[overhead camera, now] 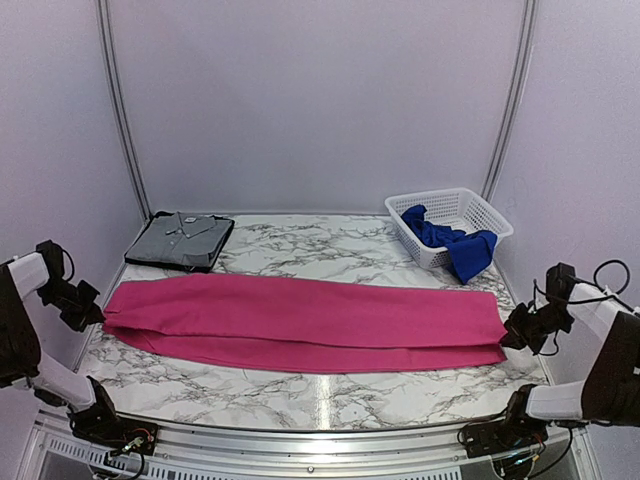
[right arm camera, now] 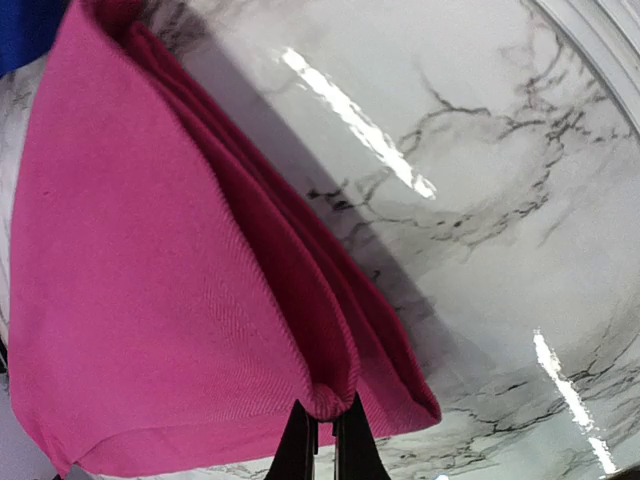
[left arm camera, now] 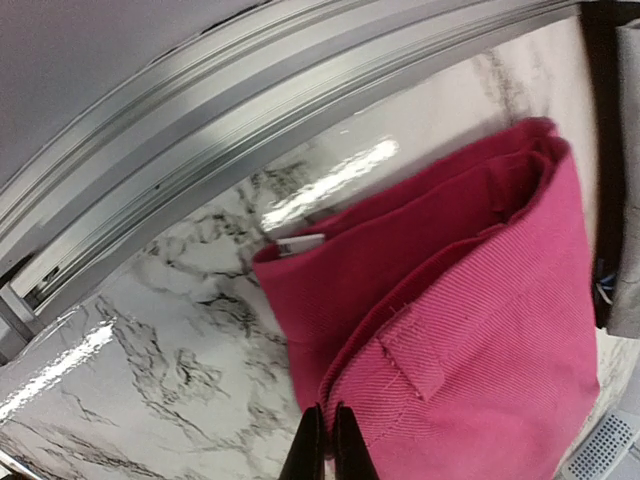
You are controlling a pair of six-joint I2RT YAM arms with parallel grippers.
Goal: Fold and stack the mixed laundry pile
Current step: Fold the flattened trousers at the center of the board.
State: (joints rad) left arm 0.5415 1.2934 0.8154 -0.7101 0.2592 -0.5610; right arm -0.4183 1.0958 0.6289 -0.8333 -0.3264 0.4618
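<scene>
Pink garment [overhead camera: 300, 320] lay folded lengthwise across counter [overhead camera: 300, 400]; blue garment [overhead camera: 450, 240] hung over the basket [overhead camera: 470, 200] rim. Left claw [overhead camera: 95, 312] and right claw [overhead camera: 512, 335] each pinched an end. Best: lift evenly, cloth taut, layers aligned.

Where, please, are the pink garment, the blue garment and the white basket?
pink garment [overhead camera: 300, 310], top view, middle of the cloth.
blue garment [overhead camera: 470, 258], top view, part hanging over the rim.
white basket [overhead camera: 472, 207], top view, bare far mesh wall.
</scene>
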